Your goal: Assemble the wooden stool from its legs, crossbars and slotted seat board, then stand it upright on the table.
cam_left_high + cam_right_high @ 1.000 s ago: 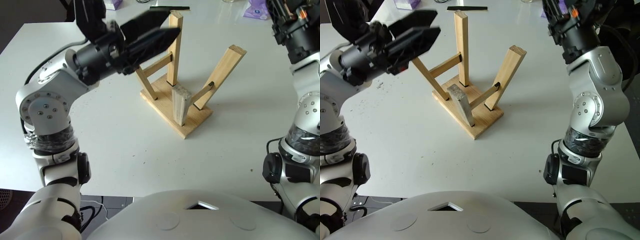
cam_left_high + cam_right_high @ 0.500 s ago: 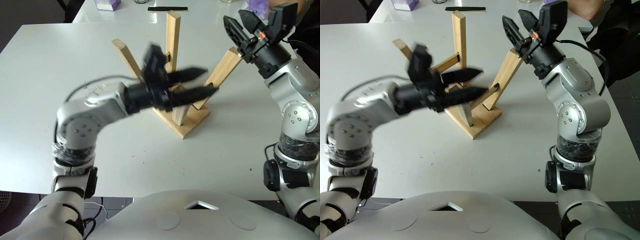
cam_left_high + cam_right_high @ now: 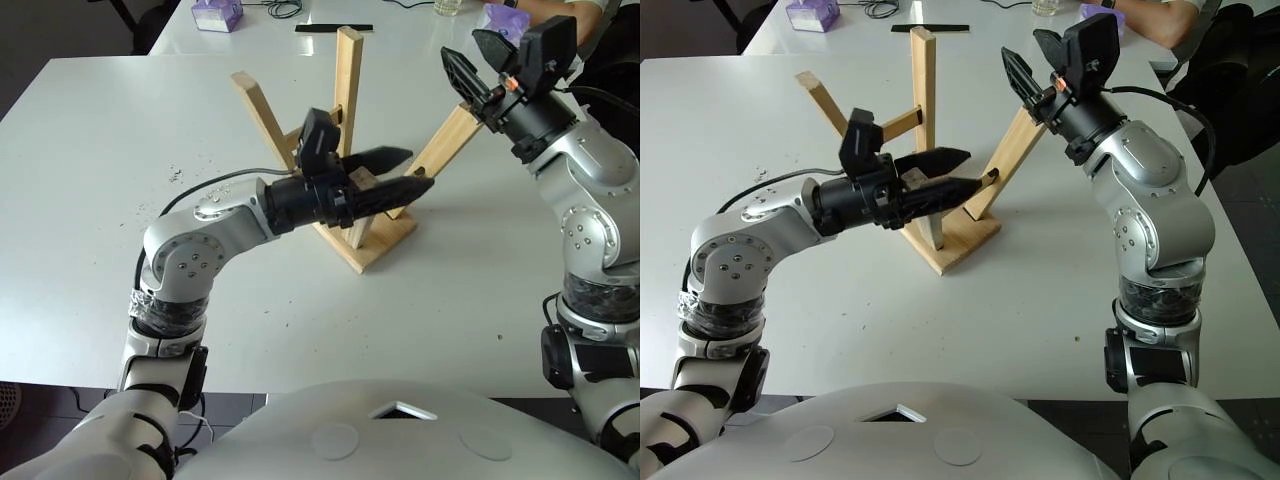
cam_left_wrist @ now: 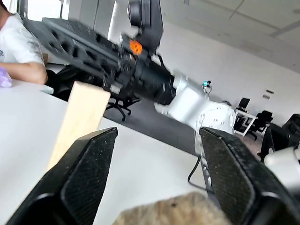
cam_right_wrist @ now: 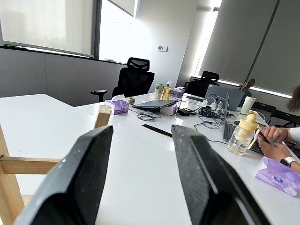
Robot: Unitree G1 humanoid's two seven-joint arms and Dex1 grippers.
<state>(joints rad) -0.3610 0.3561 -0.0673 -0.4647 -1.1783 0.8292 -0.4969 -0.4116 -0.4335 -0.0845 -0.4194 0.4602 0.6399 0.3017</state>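
The wooden stool lies upside down, its seat board [image 3: 388,238] flat on the white table [image 3: 90,150] and its legs pointing up, joined by crossbars [image 5: 28,165]. My left gripper [image 3: 415,168] is open and reaches in from the left at mid height. Its fingers [image 4: 89,178] straddle the rough top of the short near leg [image 4: 168,211] without closing on it. My right gripper [image 3: 462,48] is open just above the top of the slanted right leg [image 3: 445,140], holding nothing. The tall back leg [image 3: 347,70] and the left leg [image 3: 255,105] stand free.
A purple tissue box [image 3: 215,12], a black strip [image 3: 333,27] and a purple pack [image 3: 500,15] lie at the table's far edge. A person's arm rests at the far right corner. Crumbs [image 3: 175,178] dot the table left of the stool. Bare table lies in front and to the left.
My left arm swung down from above the stool's left side and now reaches between the legs. My right gripper came down from the far right to the right leg's top.
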